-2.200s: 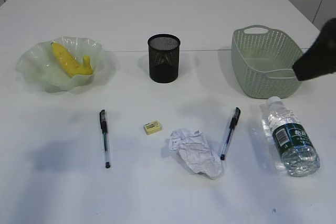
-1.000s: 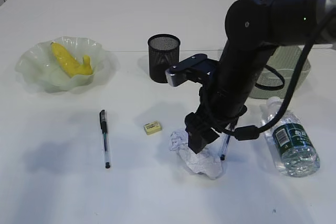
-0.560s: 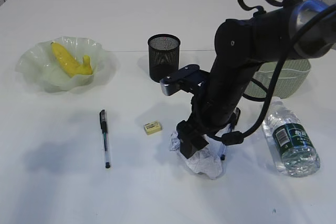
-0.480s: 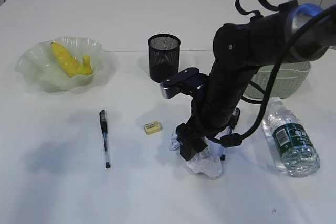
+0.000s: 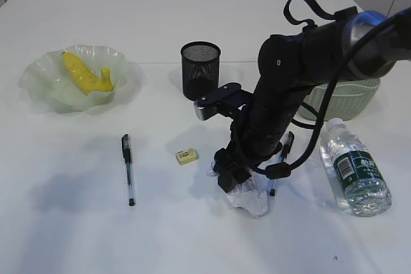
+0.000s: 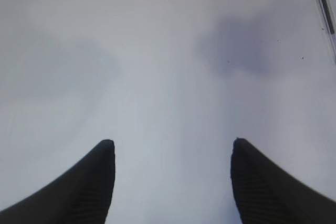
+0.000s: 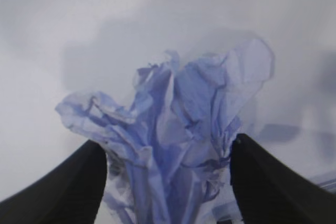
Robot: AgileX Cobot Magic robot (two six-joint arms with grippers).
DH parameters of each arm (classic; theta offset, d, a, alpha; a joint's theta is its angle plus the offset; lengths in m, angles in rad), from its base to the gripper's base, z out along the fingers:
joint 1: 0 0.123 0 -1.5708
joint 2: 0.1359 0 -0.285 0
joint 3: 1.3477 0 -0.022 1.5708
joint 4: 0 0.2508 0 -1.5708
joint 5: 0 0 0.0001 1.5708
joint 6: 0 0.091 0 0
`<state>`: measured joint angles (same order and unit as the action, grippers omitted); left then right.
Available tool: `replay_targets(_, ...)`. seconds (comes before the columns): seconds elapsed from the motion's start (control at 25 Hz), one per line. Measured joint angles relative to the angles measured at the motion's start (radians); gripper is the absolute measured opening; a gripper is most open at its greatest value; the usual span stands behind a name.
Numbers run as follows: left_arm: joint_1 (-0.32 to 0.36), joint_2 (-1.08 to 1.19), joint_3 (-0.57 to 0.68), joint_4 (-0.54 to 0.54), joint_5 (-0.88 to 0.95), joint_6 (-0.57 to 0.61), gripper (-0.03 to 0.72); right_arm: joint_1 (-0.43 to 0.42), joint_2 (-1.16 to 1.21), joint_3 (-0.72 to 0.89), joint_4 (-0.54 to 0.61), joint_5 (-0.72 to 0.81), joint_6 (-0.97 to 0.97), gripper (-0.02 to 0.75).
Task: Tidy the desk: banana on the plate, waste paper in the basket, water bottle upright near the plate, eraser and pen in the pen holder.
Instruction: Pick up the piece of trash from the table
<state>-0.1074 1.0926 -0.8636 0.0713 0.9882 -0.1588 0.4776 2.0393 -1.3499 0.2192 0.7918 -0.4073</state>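
Lower centre of the exterior view: the right gripper (image 5: 232, 176) is set down over the crumpled paper (image 5: 249, 198), between the eraser (image 5: 187, 156) and a pen (image 5: 280, 162). The jaws are seen apart with paper bunched between them; a firm hold is not confirmed. A squeeze on the bulk, not a loose flap, is advised before lifting toward the basket (image 5: 340, 104). Paper-to-finger contact (image 7: 94, 177) is shown by the right wrist view and the exterior view. The left gripper (image 6: 170, 179), open over bare table (image 6: 157, 51), is shown only by its own camera.
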Motion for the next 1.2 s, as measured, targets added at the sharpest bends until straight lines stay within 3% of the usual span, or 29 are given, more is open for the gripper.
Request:
replay_targets(0.12, 0.0, 0.0, 0.0, 0.0, 0.0, 0.0, 0.48, 0.0, 0.0, 0.0, 0.006, 0.0, 0.0, 0.459)
replay_targets(0.36, 0.0, 0.0, 0.0, -0.001, 0.0, 0.0, 0.476, 0.0, 0.0, 0.0, 0.049, 0.02, 0.0, 0.18)
replay_targets(0.44, 0.0, 0.0, 0.0, -0.001, 0.0, 0.0, 0.475, 0.0, 0.0, 0.0, 0.053, 0.031, 0.0, 0.119)
replay_targets(0.88, 0.0, 0.0, 0.0, -0.002, 0.0, 0.0, 0.468, 0.0, 0.0, -0.22, 0.048, 0.273, 0.016, 0.094)
replay_targets(1.2, 0.0, 0.0, 0.0, -0.002, 0.0, 0.0, 0.464, 0.0, 0.0, -0.448, -0.069, 0.42, 0.106, 0.094)
